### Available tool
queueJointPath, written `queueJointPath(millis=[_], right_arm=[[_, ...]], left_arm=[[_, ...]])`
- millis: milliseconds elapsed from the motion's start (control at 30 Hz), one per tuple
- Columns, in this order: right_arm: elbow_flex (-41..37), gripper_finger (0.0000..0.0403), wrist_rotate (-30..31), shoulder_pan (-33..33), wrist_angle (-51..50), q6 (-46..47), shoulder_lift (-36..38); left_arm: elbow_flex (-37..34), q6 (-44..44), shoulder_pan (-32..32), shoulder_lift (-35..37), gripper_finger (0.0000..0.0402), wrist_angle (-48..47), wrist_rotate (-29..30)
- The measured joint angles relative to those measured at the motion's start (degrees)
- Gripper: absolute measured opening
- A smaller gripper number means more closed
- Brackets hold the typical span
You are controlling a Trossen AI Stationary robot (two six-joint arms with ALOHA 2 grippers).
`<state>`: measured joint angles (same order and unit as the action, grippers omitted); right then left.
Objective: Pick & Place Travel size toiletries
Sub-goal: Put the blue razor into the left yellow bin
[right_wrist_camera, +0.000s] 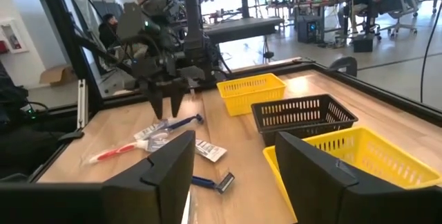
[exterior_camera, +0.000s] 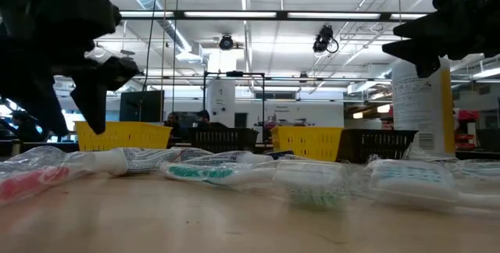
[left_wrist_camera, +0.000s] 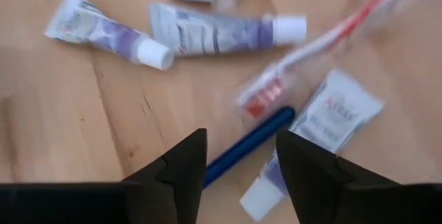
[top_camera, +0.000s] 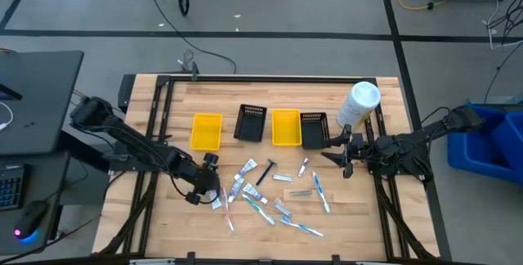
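left gripper (left_wrist_camera: 238,175): mine, fingers apart, nothing between them; hanging just above the near-left edge of the toiletry scatter, a little off the tabletop in the low view.
under my fingers: the blue razor (left_wrist_camera: 248,146) runs into the gap between the two tips; a small toothpaste tube (left_wrist_camera: 314,144) lies just beside it, cap toward me, and a red-bristled wrapped toothbrush (left_wrist_camera: 324,41) crosses right above.
risk, crowding: if I come down here, one finger may land on the tube or the clear wrap instead of beside the blue handle; I could lift two items or shove the neighbours aside.
risk, slip: a slim round handle caught near its end would likely pivot or drop on the lift.
blue razor axis: long axis slants across my finger gap, not square to it; which end carries the head I cannot tell, it is hidden under my fingers.
rest of the toiletries (top_camera: 274,191): spread across the table's middle front, lying at mixed angles, well short of the yellow bin (top_camera: 206,131) and its neighbours.
right gripper (top_camera: 341,157): fingers apart, empty, waiting by the white bottle (top_camera: 359,105).
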<state>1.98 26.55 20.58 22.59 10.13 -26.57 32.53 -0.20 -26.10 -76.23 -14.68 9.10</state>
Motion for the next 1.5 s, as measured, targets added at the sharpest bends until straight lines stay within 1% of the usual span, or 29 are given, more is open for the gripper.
queueJointPath(millis=[133, 233, 433, 533, 767, 900, 1000, 1067, 1133, 1200, 1367, 1433, 1500], right_arm=[[0.0, 0.0207, 0.0, 0.0, 0.0, 0.0, 0.0], [0.0, 0.0205, 0.0, 0.0, 0.0, 0.0, 0.0], [0.0, 0.0202, 0.0, 0.0, 0.0, 0.0, 0.0], [0.0, 0.0205, 0.0, 0.0, 0.0, 0.0, 0.0], [0.0, 0.0215, 0.0, 0.0, 0.0, -0.3, 0.0], [0.0, 0.0212, 0.0, 0.0, 0.0, -0.5, 0.0], [0.0, 0.0204, 0.0, 0.0, 0.0, -0.5, 0.0], [0.0, 0.0199, 0.0, 0.0, 0.0, -0.5, 0.0], [0.0, 0.0194, 0.0, 0.0, -0.1, -0.5, 0.0], [0.0, 0.0191, 0.0, 0.0, -0.1, -0.5, 0.0], [0.0, 0.0184, 0.0, 0.0, -0.1, -0.5, 0.0], [0.0, 0.0182, 0.0, 0.0, -0.1, -0.5, 0.0], [0.0, 0.0180, 0.0, 0.0, -0.1, -0.5, 0.0]], left_arm=[[0.0, 3.5, 1.2, -3.4, 0.0178, -0.5, 0.5], [0.0, 4.4, 2.2, -5.2, 0.0174, -0.4, 0.5], [0.0, 4.4, 3.8, -5.5, 0.0165, -0.7, -0.2], [0.0, 5.1, 4.0, -5.5, 0.0147, -1.2, -0.1], [0.0, 3.8, 4.1, -5.5, 0.0083, -1.5, 0.0], [0.0, 3.3, 4.1, -5.5, 0.0052, -1.5, 0.3], [0.0, 1.2, 4.1, -5.1, 0.0040, -1.5, 0.9], [0.0, -0.9, 4.1, -4.5, 0.0040, -1.7, 1.3], [1.1, -3.9, 4.1, -3.5, 0.0047, -3.7, 3.5], [3.5, -8.3, 4.1, -2.3, 0.0053, -6.7, 7.3], [12.8, -20.2, 5.5, -0.1, 0.0047, -22.4, 19.5], [16.9, -26.9, 7.1, 0.7, 0.0044, -29.3, 23.1], [20.3, -33.9, 9.4, 1.3, 0.0045, -33.5, 25.0]])
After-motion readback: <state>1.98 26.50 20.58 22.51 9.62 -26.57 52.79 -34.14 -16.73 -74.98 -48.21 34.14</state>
